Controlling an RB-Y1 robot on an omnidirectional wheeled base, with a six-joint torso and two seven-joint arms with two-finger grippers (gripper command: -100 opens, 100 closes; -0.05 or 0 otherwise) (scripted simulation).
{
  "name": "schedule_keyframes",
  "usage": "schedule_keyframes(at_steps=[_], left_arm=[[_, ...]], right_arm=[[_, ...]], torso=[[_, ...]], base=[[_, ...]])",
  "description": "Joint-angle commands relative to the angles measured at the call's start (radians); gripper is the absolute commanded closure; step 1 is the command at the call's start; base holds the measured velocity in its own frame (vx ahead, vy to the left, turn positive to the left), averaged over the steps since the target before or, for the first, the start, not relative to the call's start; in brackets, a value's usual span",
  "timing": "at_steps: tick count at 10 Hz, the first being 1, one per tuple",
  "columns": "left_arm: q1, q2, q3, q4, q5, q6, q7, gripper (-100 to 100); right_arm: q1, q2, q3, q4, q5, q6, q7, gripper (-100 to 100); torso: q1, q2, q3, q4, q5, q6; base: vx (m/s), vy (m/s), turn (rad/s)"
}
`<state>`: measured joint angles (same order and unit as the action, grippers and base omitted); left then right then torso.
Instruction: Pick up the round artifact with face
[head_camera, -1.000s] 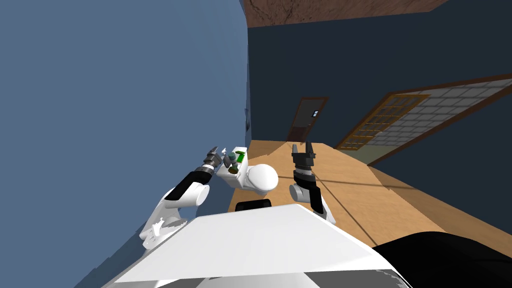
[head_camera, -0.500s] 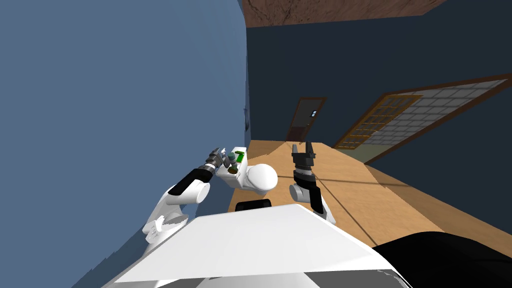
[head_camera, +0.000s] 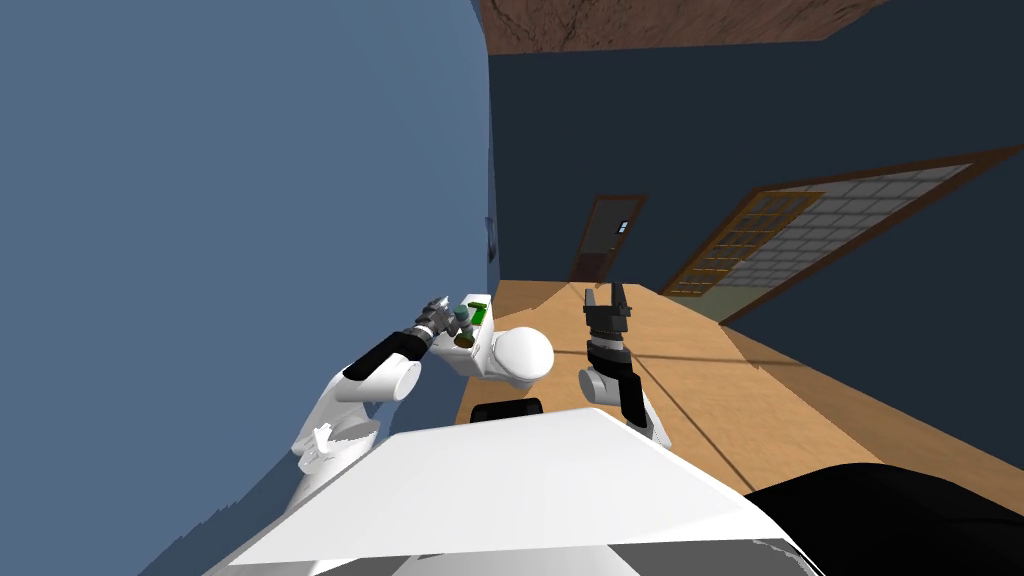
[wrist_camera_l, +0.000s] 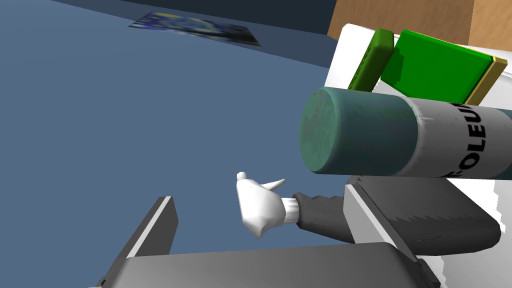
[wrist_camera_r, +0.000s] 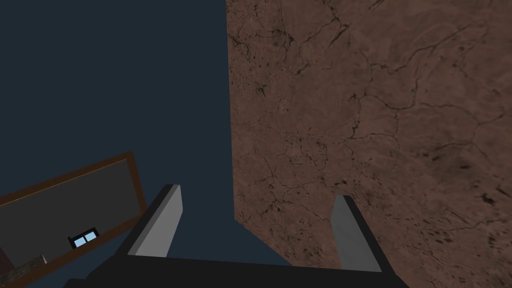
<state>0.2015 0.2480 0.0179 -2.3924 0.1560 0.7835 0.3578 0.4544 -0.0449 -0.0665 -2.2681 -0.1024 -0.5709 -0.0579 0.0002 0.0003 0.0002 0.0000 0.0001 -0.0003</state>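
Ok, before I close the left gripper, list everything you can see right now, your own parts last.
White toilet: one, against the blue wall.
Cylinder with teal cap and grey lettered label: one, on the toilet's tank, right beside the left gripper.
Green boxes: two, one yellow-edged, one thin, on the tank beyond the cylinder.
Small brown round object: one, on the tank by the cylinder.
Dark grey spray bottle with a white spray head: one, just ahead of the left gripper.
Poster: one, blue and yellow, on the blue wall.
Brown door: one, far dark wall.
Wood-framed lattice window: one, right-hand dark wall.
Left gripper: open, at the tank.
Right gripper: open, raised, holding nothing.
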Motion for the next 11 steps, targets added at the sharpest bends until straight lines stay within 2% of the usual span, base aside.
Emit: schedule_keyframes(at_steps=[1, 2, 4, 5, 7, 8, 10, 11], left_arm=[[-0.003, -0.001, -0.002, -0.001, -0.001, 0.042, 0.004, -100], [-0.028, 0.005, -0.004, -0.002, 0.009, 0.072, 0.028, -100], [-0.028, 0.005, -0.004, -0.002, 0.009, 0.122, 0.028, -100], [-0.052, 0.011, -0.006, -0.002, 0.018, 0.154, 0.051, -100], [-0.052, 0.011, -0.006, -0.002, 0.018, 0.2, 0.051, -100], [-0.075, 0.017, -0.008, -0.003, 0.027, 0.238, 0.074, -100], [-0.075, 0.017, -0.008, -0.003, 0.027, 0.277, 0.074, -100], [-0.097, 0.022, -0.01, -0.003, 0.036, 0.314, 0.096, -100]], right_arm=[[0.0, 0.0, 0.0, 0.0, 0.0, 0.0, 0.0, 0], [0.0, 0.0, 0.0, 0.0, 0.0, 0.0, 0.0, 0], [0.0, 0.0, 0.0, 0.0, 0.0, 0.0, 0.0, 0], [0.0, 0.0, 0.0, 0.0, 0.0, 0.0, 0.0, 0], [0.0, 0.0, 0.0, 0.0, 0.0, 0.0, 0.0, 0], [0.0, 0.0, 0.0, 0.0, 0.0, 0.0, 0.0, 0], [0.0, 0.0, 0.0, 0.0, 0.0, 0.0, 0.0, 0], [0.0, 0.0, 0.0, 0.0, 0.0, 0.0, 0.0, 0]], torso=[[0.0, 0.0, 0.0, 0.0, 0.0, 0.0], [0.0, 0.0, 0.0, 0.0, 0.0, 0.0], [0.0, 0.0, 0.0, 0.0, 0.0, 0.0], [0.0, 0.0, 0.0, 0.0, 0.0, 0.0], [0.0, 0.0, 0.0, 0.0, 0.0, 0.0], [0.0, 0.0, 0.0, 0.0, 0.0, 0.0], [0.0, 0.0, 0.0, 0.0, 0.0, 0.0], [0.0, 0.0, 0.0, 0.0, 0.0, 0.0]], base=[[0.0, 0.0, 0.0], [-0.007, 0.001, -0.056], [-0.004, 0.002, -0.018], [-0.009, 0.002, -0.065], [-0.005, 0.002, -0.018], [-0.008, 0.001, -0.063], [-0.004, 0.002, -0.021], [-0.007, 0.004, -0.052]])
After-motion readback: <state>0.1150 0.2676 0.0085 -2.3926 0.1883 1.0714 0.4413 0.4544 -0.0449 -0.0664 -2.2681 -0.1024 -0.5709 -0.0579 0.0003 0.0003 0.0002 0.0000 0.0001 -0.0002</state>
